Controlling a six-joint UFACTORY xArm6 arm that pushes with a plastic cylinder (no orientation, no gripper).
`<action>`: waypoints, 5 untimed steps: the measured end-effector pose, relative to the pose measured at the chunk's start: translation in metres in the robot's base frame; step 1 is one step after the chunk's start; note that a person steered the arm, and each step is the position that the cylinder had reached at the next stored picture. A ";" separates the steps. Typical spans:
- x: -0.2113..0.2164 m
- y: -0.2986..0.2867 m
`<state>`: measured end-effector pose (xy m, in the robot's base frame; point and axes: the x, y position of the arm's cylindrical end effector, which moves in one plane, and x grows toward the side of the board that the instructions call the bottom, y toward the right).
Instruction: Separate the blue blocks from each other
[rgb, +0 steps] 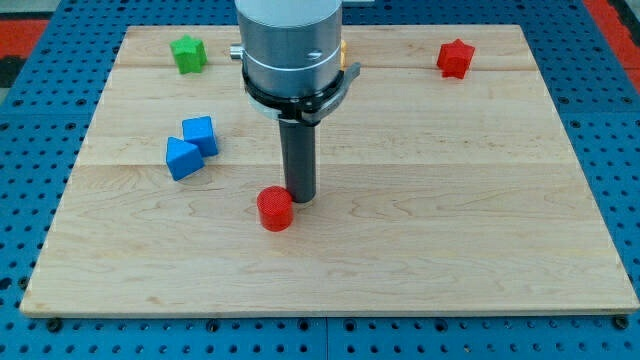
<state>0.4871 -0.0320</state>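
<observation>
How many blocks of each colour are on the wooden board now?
Blue: 2, the upper blue block and the lower blue block
Red: 2, the red cylinder beside my tip, and the red star block
Green: 1, the green block
Yellow: at least 1, partly hidden behind my arm
Total: at least 6

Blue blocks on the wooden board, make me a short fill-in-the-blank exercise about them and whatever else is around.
1. The two blue blocks lie ____ each other, not apart.
2. My tip stands just beside the ____ cylinder block.
3. The green block sits near the wooden board's top ____ corner in the view.
4. The red star-like block sits toward the view's top ____.

Missing words: against; red; left; right
</observation>
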 end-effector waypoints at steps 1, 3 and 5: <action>-0.003 -0.038; -0.003 -0.105; -0.007 -0.178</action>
<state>0.4802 -0.2105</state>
